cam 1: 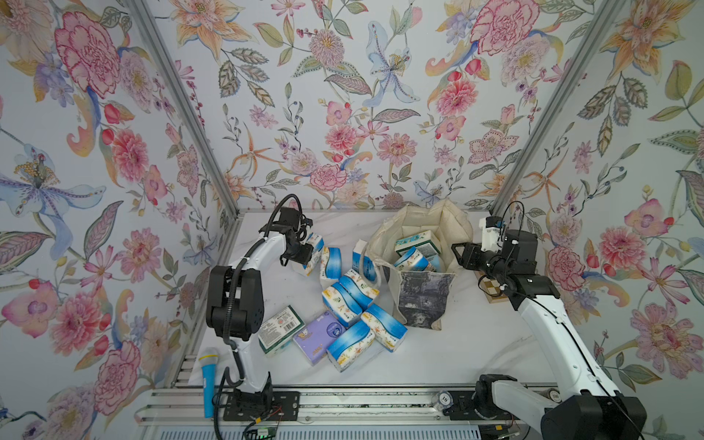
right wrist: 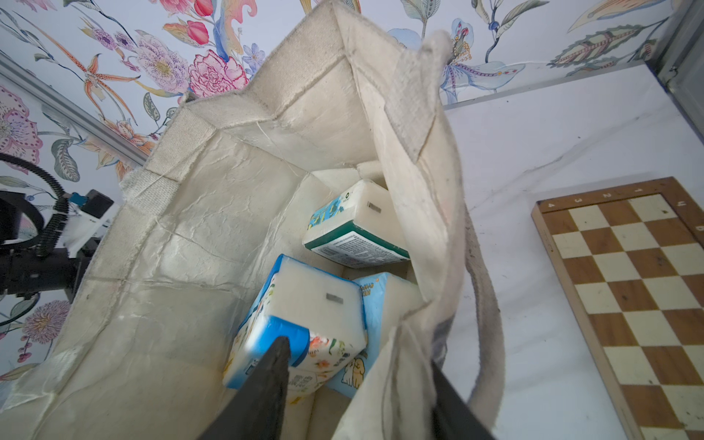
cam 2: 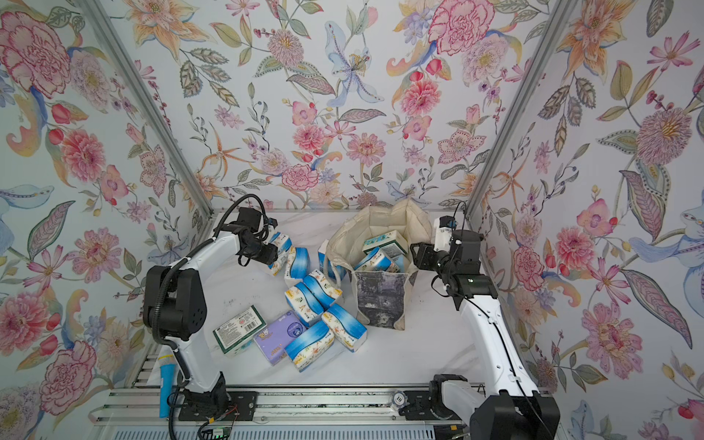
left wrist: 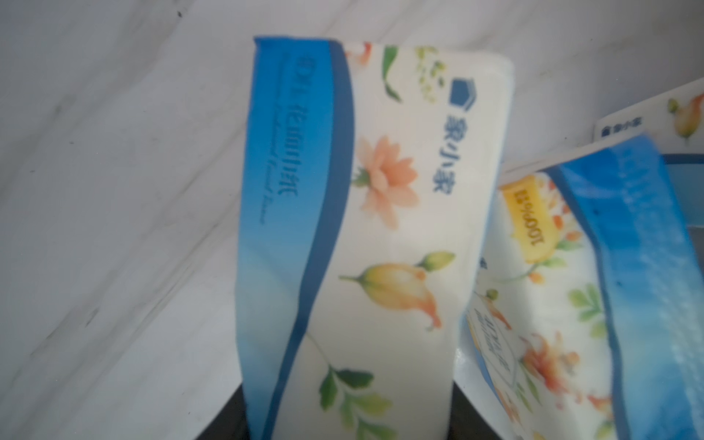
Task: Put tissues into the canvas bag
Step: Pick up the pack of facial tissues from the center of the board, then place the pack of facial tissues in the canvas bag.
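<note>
Lying nearest on the white marbled tabletop (cam 1: 476, 343), the loose tissues (cam 1: 352, 301) are waiting: soft plastic-wrapped bricks, mostly blue-and-white floral, plus a green-white barcoded pack (cam 1: 281, 329) and a lilac pack (cam 1: 319, 337). Beyond them the cream canvas bag with the dark printed front (cam 1: 421, 299) is standing open, at least three packs (right wrist: 304, 304) already inside. The right gripper (right wrist: 358, 350) is straddling the bag's side wall, one finger in and one out, jaws apart, not pinching. Farthest, the left gripper (cam 1: 306, 259) is bracketing a blue-and-white floral pack (left wrist: 365, 228). Its dark fingers (left wrist: 224, 428) are showing at both sides of the pack; whether they are pressing yet, cannot tell. A neighbouring pack (left wrist: 571, 304) is sitting just beside it. Step in hand, probably: securing this pack. Advice:
- squeezing across the middle, firmly, since the soft wrap is likely giving
- lifting straight up, clear of the neighbour
- aiming for the bag's empty side
</note>
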Tool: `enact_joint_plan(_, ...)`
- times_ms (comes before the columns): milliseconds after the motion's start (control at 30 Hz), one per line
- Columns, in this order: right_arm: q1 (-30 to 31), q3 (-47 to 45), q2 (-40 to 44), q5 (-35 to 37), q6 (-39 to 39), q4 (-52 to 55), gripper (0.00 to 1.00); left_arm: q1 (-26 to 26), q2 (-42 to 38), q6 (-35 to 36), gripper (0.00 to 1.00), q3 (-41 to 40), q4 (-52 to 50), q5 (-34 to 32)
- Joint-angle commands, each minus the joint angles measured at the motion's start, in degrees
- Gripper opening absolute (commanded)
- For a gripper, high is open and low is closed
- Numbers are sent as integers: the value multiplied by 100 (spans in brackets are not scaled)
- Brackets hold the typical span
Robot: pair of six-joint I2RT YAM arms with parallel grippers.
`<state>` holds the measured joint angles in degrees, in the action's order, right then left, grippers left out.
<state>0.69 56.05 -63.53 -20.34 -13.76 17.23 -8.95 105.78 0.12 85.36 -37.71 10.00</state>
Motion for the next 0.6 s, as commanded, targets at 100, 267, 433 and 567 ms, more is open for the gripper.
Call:
enact_joint_plan(100,28,-90,44,-3,-21,-28,50,-705,-1479,-593,52,848,-149,-509)
enact_joint_plan(267,44,-84,-3,47,-22,-19,50,-1972,-1578,-720,55,2050,-30,-242)
enact_joint_plan(433,54,-68,80,114,-5,42,50,-2896,-1072,-832,58,2805,574,776)
enact_joint_plan(567,38,-10,180,160,69,147,50,-3488,80,-651,57,4093,-144,754)
